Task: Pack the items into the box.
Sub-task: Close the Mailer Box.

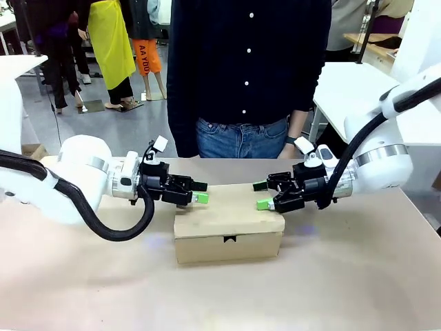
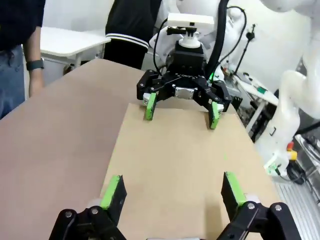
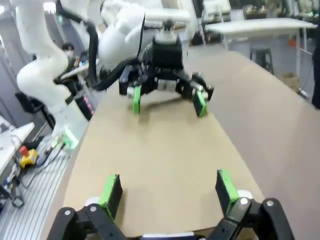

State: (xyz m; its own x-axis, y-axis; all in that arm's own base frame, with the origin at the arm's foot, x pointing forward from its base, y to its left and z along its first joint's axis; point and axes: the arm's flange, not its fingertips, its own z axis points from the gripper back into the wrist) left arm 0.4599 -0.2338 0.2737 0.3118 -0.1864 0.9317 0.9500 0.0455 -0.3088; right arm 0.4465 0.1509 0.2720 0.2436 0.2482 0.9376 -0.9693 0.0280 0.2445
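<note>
A: Brown cardboard box [image 1: 228, 231] mid-table in the front view, lid down, tuck flap slotted at the near wall. Long axis left to right. Knife, stapler, pouch nowhere on the table top; presumably inside, cannot confirm.

B: Grippers?

A: Left gripper [image 1: 200, 192] at the box's left end, right gripper [image 1: 262, 196] at the right end, facing each other across the lid. Both spread wide, holding nothing. About equally near the box, one per end. Touching the lid or just above it: cannot tell.

B: Left wrist view?

A: Looking along the lid [image 2: 185, 160], own green pads [image 2: 112, 191] splayed wide low in frame, bare cardboard between. Right gripper [image 2: 181, 111] opposite at the far end of the lid, also wide.

B: Right wrist view?

A: Mirror of that. Own pads [image 3: 111, 190] wide apart over the lid [image 3: 160, 155], left gripper [image 3: 168, 100] facing from the other end. Bit blurred.

B: Surface, room?

A: Plain tan table [image 1: 344, 289], flat, lots of free space near and to both sides. Person [image 1: 244, 76] standing close at the far edge behind the box, hands off the table. White tables and other gear beyond. Judging packing about done; likely only pressing or letting go left.
</note>
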